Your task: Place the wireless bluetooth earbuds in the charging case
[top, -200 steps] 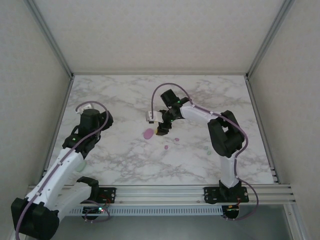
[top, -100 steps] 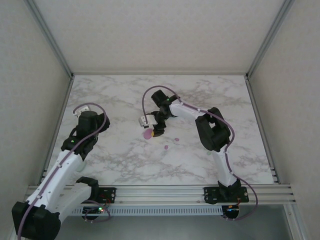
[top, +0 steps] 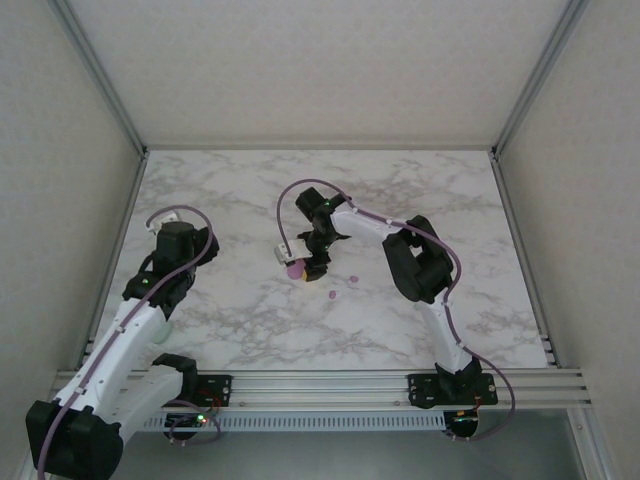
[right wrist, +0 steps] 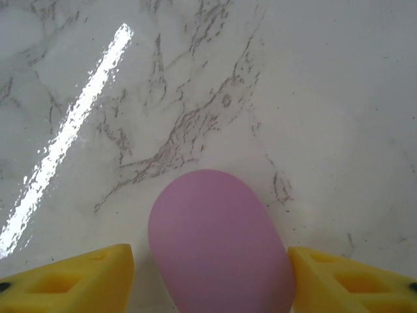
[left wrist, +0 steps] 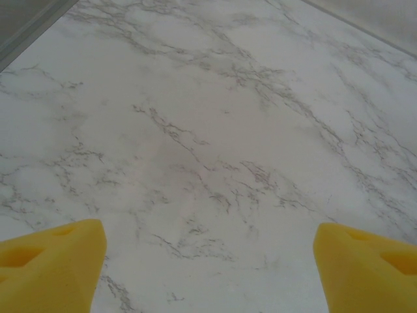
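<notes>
R gripper (right wrist: pixel 212 277): jaws partway apart, straddling charging case (right wrist: pixel 218 241), one yellow fingertip (right wrist: pixel 98 267) each side. Sliver of marble visible btw. one pad and shell; other pad at or almost at shell. Not clamped as far as can be judged, so nothing held yet.

Charging case: pink-purple oval, smooth domed top, apparently lid-down and closed, flat on table (right wrist: pixel 313 98). In top view: a little left of table centre, directly under R wrist.

Handling, case (judgement): prob. light, hard plastic, glossy and rounded, so slippery. Likely to squirt out or skate on marble if pinched off-centre. Best taken across short axis at widest part of flanks, pads low and square. Must open lid before any bud goes in. Cannot tell hinge side.

Handling, earbuds (top: pixel 352 279) (judgement): tiny, prob. near weightless, hard, rounded. Apt to roll or flick away. Fingertip-only pinch, centred, gentle close.

Count:
- cases: 2, the pink-purple one and a pale green one by L arm
- buds made out w/ confidence: 2, both pink-purple, loose on marble just right of case, near each other, apart from it; nearer bud (top: pixel 332 295) toward arm bases
- grippers: 2

L gripper (left wrist: pixel 208 274): jaws wide, nothing btw. them, bare marble beneath. Over left part of table, well apart from case and buds.
</notes>
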Motion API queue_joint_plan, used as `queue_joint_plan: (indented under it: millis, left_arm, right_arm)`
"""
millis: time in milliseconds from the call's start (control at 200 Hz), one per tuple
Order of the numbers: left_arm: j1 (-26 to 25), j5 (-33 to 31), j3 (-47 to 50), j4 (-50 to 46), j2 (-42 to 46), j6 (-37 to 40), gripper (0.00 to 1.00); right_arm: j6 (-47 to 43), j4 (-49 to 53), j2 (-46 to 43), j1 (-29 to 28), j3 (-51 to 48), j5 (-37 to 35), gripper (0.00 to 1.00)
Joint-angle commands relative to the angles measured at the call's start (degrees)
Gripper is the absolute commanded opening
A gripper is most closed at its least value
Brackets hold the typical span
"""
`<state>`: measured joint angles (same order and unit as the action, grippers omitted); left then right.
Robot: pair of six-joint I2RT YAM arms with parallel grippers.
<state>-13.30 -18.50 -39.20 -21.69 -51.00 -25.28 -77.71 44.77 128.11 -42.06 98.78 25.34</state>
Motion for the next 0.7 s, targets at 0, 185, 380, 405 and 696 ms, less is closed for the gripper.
queue_joint_plan:
  millis: [0,185,380,405,696]
  left_arm:
    - [0.7,0.9,0.7,-0.4,0.1,0.4,0.83]
    - [0.8,1.3,0.9,-0.5,0.2,-0.2,0.83]
    - [0.9,1.5,0.7,-0.5,-0.1,-0.8,0.82]
    - [0.9,1.6,0.7,-0.6,-0.2,-0.8,0.82]
    - [0.9,3.3,0.4,0.1,-0.7,-0.7,0.82]
  right_arm:
    - [1.3,-0.2,-0.9,-0.5,-1.7,-1.4,0.62]
    - [2.3,-3.0,-2.7,-0.4,-5.1,-2.4,0.61]
    - [4.0,-5.5,-2.9,-0.4,-6.4,-1.6,0.57]
    - [4.4,-5.5,-2.8,-0.4,-6.4,-1.6,0.56]
    - [8.4,-6.1,-3.4,-0.4,-6.2,0.2,0.45]
